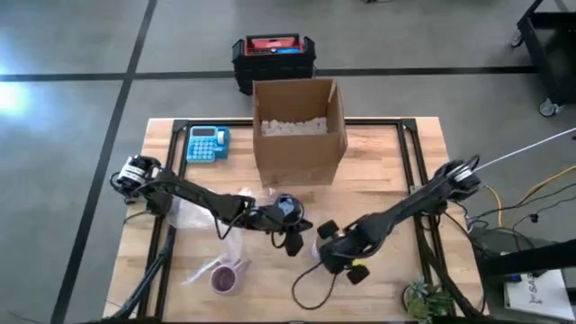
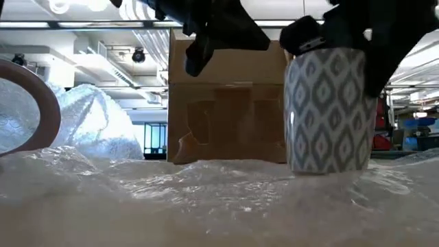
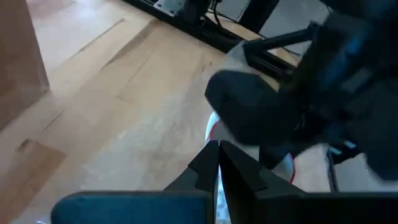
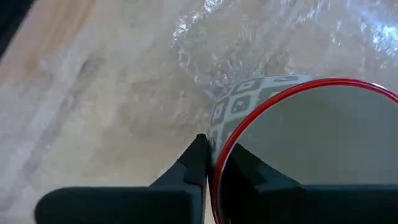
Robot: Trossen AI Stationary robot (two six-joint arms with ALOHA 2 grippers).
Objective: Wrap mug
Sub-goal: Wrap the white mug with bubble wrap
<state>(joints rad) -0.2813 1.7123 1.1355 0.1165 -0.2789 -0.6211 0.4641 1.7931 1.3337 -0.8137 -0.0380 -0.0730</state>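
Observation:
A grey-and-white patterned mug [image 2: 328, 110] with a red rim [image 4: 292, 87] stands upright on a sheet of clear bubble wrap [image 2: 206, 192] spread over the table's near middle. My right gripper [image 1: 326, 245] comes in from the right and is shut on the mug [image 1: 317, 245]. My left gripper [image 1: 292, 238] hovers just left of the mug, above the wrap, its fingers [image 3: 217, 163] shut with nothing seen between them. In the left wrist view the right gripper hides most of the mug. My right gripper pinches the mug's wall at the rim [image 4: 214, 146], one finger outside [image 4: 196, 163] and one finger inside [image 4: 249, 169] the mug. The fingers come from above, slanting in from the table's right side. The mug stands upright with its base on the bubble wrap.
An open cardboard box [image 1: 297, 135] holding white filler stands at the far middle, with a blue calculator [image 1: 207, 144] to its left. A second, purple-pink mug lies near the front edge. A small plant [image 1: 423, 299] sits at the near right corner. A black crate [image 1: 273, 56] is beyond the table.

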